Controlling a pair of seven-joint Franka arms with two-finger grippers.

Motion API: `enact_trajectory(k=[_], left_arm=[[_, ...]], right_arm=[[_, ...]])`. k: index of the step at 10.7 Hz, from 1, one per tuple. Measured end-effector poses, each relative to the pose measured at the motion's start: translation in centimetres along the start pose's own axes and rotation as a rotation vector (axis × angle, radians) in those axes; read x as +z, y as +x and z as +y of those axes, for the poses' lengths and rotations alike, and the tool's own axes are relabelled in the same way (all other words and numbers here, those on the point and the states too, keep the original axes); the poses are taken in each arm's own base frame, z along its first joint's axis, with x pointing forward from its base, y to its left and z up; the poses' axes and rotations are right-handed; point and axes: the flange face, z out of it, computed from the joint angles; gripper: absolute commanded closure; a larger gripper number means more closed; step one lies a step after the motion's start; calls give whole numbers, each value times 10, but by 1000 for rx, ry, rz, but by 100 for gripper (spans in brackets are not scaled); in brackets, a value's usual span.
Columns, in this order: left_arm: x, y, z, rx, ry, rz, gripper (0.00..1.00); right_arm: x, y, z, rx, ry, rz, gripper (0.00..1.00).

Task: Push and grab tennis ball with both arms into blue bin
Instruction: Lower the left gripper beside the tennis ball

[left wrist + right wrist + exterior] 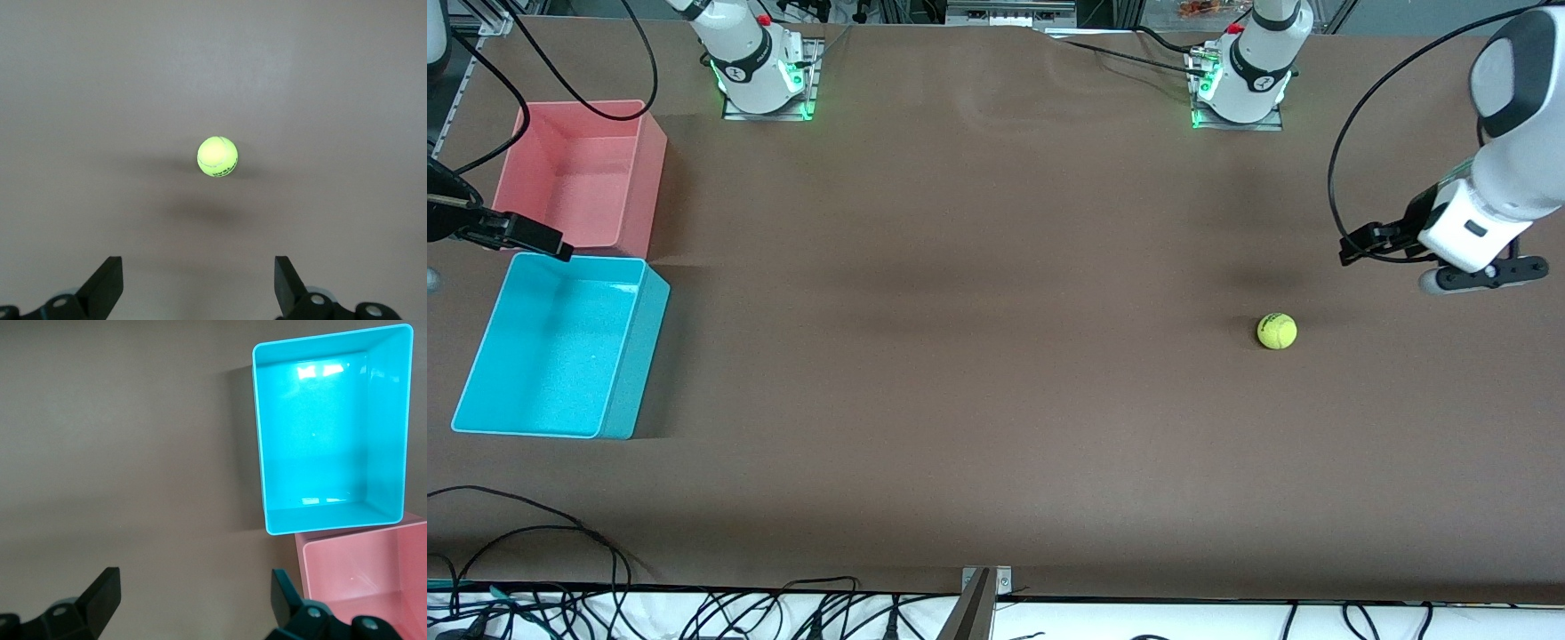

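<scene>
The tennis ball (1276, 331), yellow-green with faint dark print, rests on the brown table toward the left arm's end. My left gripper (1353, 247) hangs in the air over the table beside the ball, open and holding nothing. In the left wrist view the ball (217, 157) lies centred ahead of the left gripper (199, 268). The blue bin (627, 356) stands open at the right arm's end, with nothing in it. My right gripper (551, 244) hovers open over the table beside the two bins. The right wrist view shows the blue bin (263, 440) ahead of the right gripper (195, 581).
A pink bin (645, 178) touches the blue bin's end, farther from the front camera; its corner (333, 550) shows in the right wrist view. Both arm bases (765, 71) (1240, 84) stand along the table's back edge. Black cables (560, 533) lie along the front edge.
</scene>
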Motion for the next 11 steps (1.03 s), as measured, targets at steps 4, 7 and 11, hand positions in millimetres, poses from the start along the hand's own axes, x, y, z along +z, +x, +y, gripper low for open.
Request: enact_trajectory(k=[4, 7, 11], left_arm=[[56, -4, -1, 2, -4, 31, 1], [79, -8, -1, 36, -4, 35, 71], [100, -14, -3, 399, 5, 21, 100]], right_arm=[[0, 0, 0, 0, 0, 0, 0], [1, 0, 0, 0, 0, -1, 0], [5, 2, 0, 0, -1, -8, 0]])
